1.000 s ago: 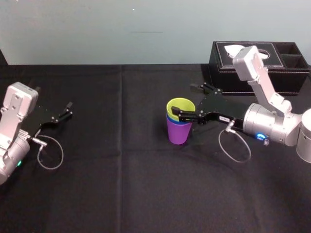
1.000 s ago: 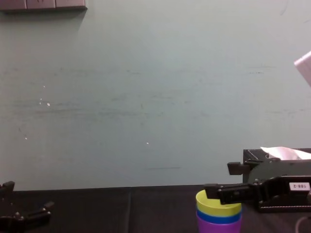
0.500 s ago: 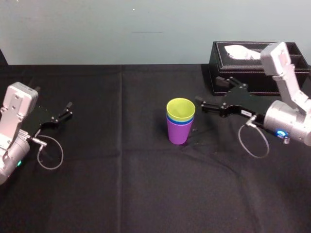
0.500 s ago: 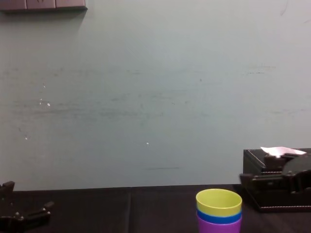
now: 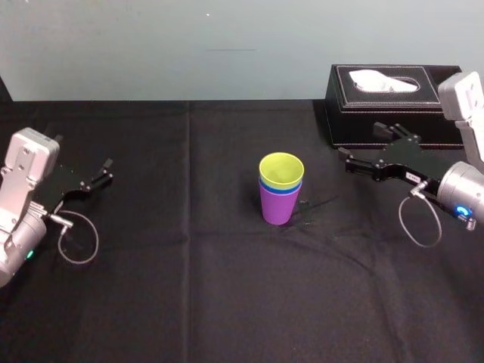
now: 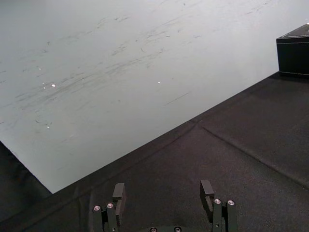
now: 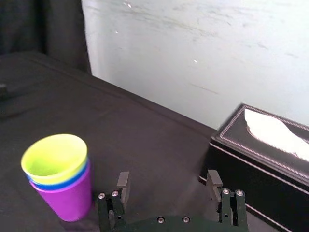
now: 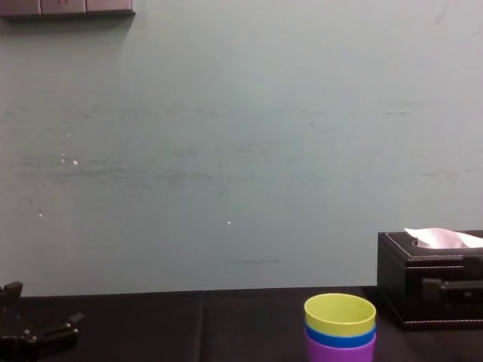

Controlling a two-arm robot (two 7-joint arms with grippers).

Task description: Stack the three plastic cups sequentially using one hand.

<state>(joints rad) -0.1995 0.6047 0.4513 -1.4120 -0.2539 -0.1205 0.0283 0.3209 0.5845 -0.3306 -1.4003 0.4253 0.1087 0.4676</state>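
Three cups are seen nested into one upright stack on the black tablecloth (image 5: 189, 265), a little to the right of its middle. The purple cup (image 5: 278, 208) is at the bottom, the blue cup (image 5: 280, 190) is seated in it with a narrow band of its rim left showing, and the yellow-green cup (image 5: 281, 169) is seated in the blue one, its mouth open upward. The right gripper (image 7: 167, 179) is held to the right of the stack, apart from it and touching none of the cups, just in front of the black tissue box (image 5: 355, 113). Its two fingers are spread with nothing between them and are pointed toward the stack. A white tissue (image 5: 378, 79) is seen standing out of the box's slot. The left gripper (image 6: 162, 187) is parked at the table's far left, well apart from the cups, with its fingers likewise spread and empty.
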